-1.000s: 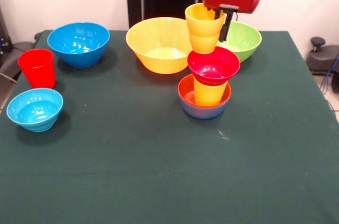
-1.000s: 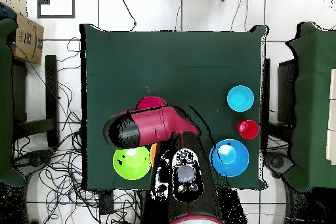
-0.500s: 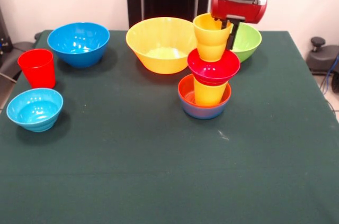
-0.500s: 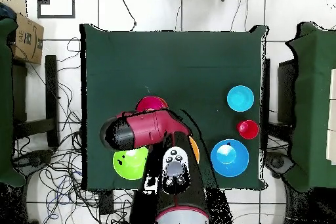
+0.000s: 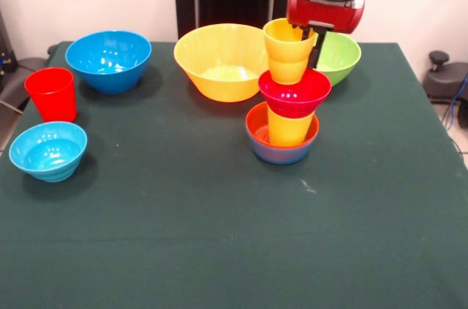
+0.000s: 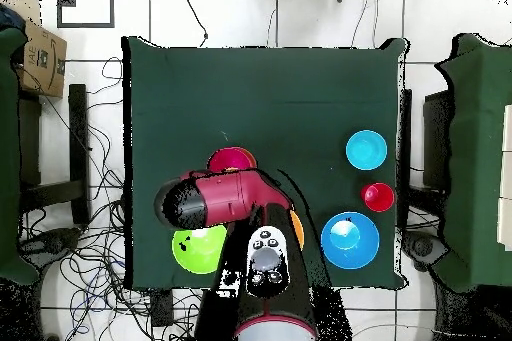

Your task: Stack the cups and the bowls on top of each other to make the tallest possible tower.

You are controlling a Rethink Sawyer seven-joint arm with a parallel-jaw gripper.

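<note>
The tower stands right of the table's middle: a blue bowl (image 5: 281, 154) holds an orange-red bowl (image 5: 256, 128), then an upright yellow cup (image 5: 288, 128), then a crimson bowl (image 5: 295, 94). On top, a yellow-orange cup (image 5: 287, 50) sits in the crimson bowl. My gripper (image 5: 313, 47) comes down from above and is shut on this top cup's right rim, one dark finger showing outside the wall. In the overhead view the red arm covers the tower, leaving only an arc of the crimson bowl (image 6: 231, 158) in sight.
A large yellow-orange bowl (image 5: 221, 60) and a lime green bowl (image 5: 338, 55) stand just behind the tower. At the left are a blue bowl (image 5: 108, 60), a red cup (image 5: 52, 93) and a light-blue bowl (image 5: 47, 150).
The gripper has lowered the top yellow-orange cup from just above the crimson bowl into it. Over the last half second it shifted slightly left.
</note>
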